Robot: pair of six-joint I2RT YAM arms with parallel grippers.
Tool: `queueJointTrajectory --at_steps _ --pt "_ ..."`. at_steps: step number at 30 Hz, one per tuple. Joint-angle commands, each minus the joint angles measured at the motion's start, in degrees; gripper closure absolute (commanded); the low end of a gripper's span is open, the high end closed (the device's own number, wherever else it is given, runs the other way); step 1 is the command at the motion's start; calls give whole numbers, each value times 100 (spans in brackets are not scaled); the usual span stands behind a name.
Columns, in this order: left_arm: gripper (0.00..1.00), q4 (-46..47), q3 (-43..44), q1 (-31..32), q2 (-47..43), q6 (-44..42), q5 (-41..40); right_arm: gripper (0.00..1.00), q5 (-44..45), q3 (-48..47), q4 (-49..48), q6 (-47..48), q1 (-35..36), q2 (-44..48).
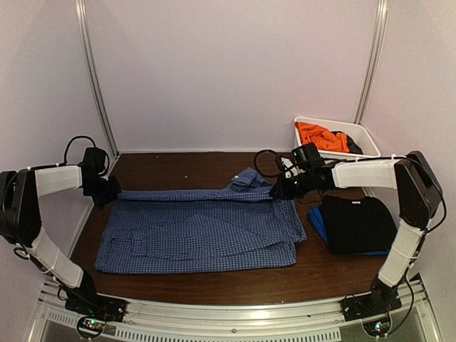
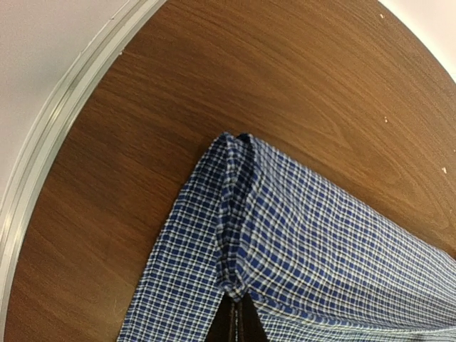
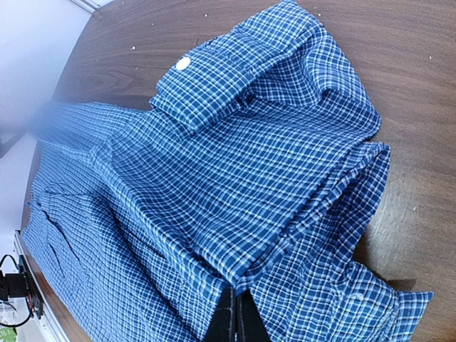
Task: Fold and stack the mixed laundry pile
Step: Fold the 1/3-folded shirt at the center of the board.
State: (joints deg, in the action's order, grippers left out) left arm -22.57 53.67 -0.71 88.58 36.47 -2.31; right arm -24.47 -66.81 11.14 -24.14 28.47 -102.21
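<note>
Now | left tool, right tool: both pinching checked shirt far fold | shirt between them

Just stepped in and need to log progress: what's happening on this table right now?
Both arms are working on the checked shirt, spread across the table. The left gripper pinches its far edge at one end, the right gripper pinches it near the collar, apparently ready to fold. A black garment lies folded on a blue piece to the right; an orange T-shirt sits in the white tub.
</note>
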Motion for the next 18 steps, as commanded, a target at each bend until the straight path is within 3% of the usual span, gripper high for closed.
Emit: queueJointTrajectory --at_steps 1,10,18 --pt "100 -143 -118 -54 -272 -49 -179 100 103 336 10 35 -29 150" --pt "100 -97 -795 -56 -192 252 -253 100 56 716 -243 15 -30 -156" --pt "100 -51 -870 -52 214 348 -336 100 27 688 -238 32 -17 -366"
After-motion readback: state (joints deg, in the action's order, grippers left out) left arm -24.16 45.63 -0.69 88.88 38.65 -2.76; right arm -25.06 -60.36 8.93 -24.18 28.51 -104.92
